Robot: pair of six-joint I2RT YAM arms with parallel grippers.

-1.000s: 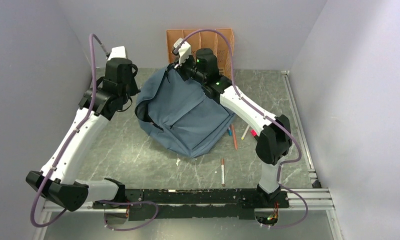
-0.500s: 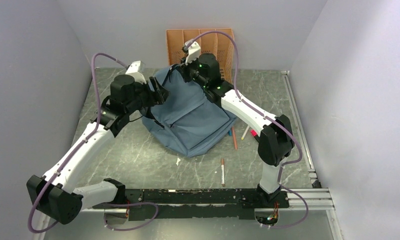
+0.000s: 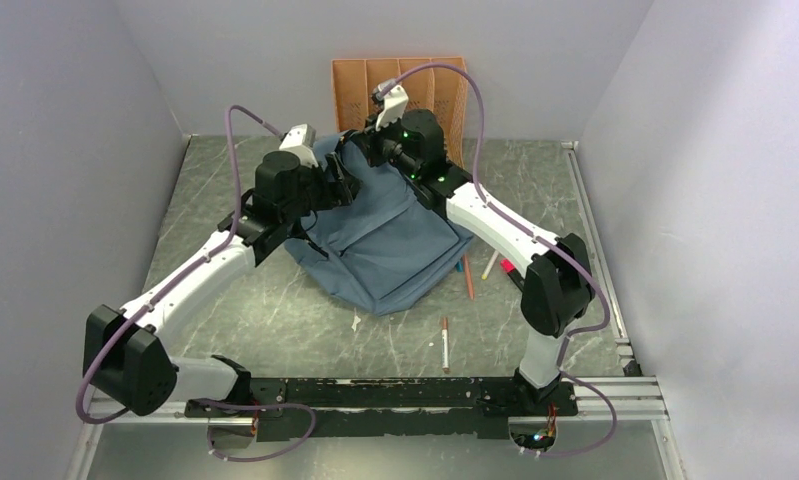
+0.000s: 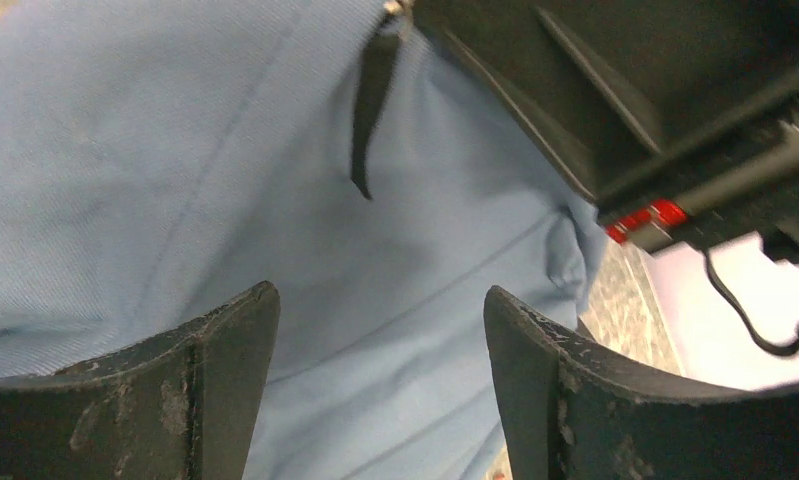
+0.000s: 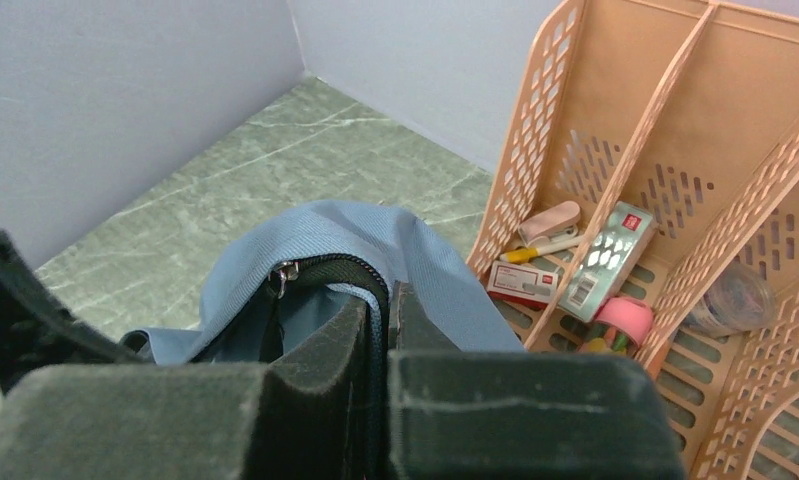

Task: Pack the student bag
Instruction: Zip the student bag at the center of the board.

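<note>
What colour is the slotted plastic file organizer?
The slotted plastic organizer is pale orange; right wrist view shows it best.

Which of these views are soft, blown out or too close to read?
Top external: evenly lit, sharp. Left wrist: dusty-blue fabric backpack fills the frame, overexposed at lower right. Right wrist: dark right pincer looms near and soft; orange slotted plastic organizer is crisp.

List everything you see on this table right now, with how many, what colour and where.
student bag: one, dusty blue, table centre, top lifted
file organizer: one, orange, against the back wall
small stationery: several, pink, red, white, in the organizer's slots
pens: about five, mixed colours, on the table right of and in front of the bag
table: one, green marbled
left end effector: one, black, open, over the bag
right end effector: one, black, shut on the bag's zip edge
</note>
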